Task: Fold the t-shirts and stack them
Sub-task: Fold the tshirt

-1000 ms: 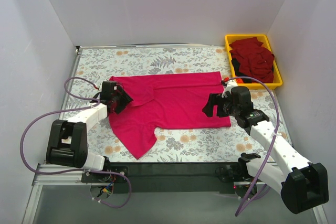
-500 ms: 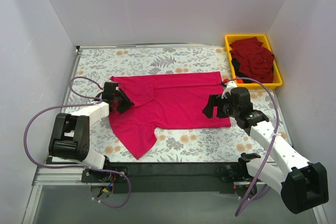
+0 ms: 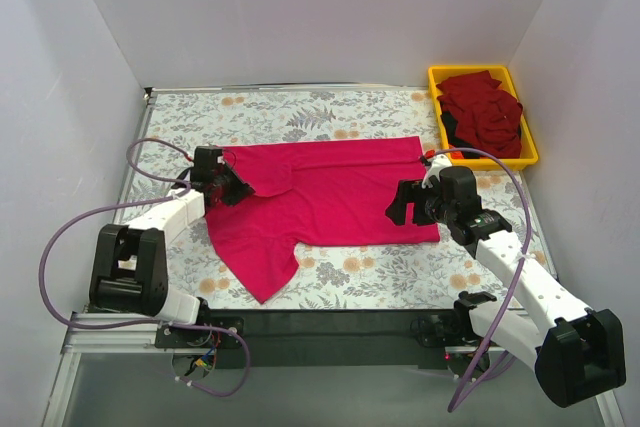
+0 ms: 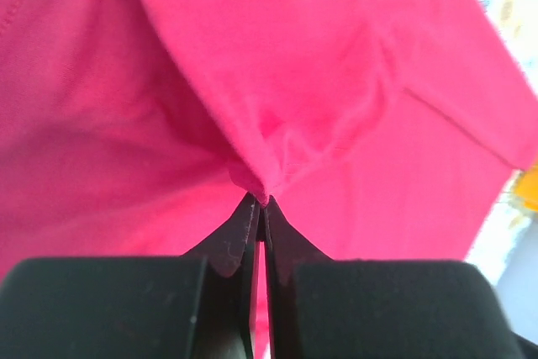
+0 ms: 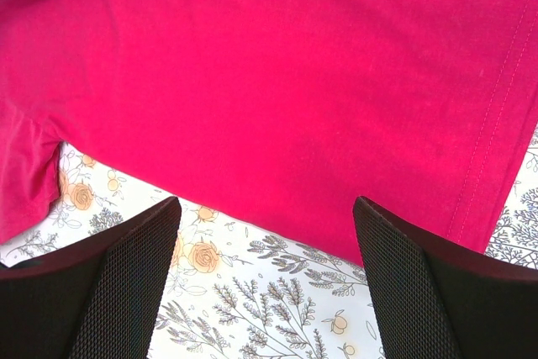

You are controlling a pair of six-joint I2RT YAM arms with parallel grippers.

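The left gripper is pressed together, pinching a fold of the magenta t-shirt at its left edge, with the arm stretched low along the table's left edge. The right gripper hovers spread over the shirt's near right hem. The shirt lies spread at table centre. One second earlier the left jaws stood apart; the right arm is unchanged.

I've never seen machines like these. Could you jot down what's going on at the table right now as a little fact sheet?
Shirt in work: pink t-shirt, spread on the floral table, one part trailing toward the near edge
Left hand: shut, pinching a fold of cloth at the shirt's left side
Right hand: open, over the shirt's near right edge, holding nothing
Waiting: dark red shirts piled in the yellow bin, far right corner
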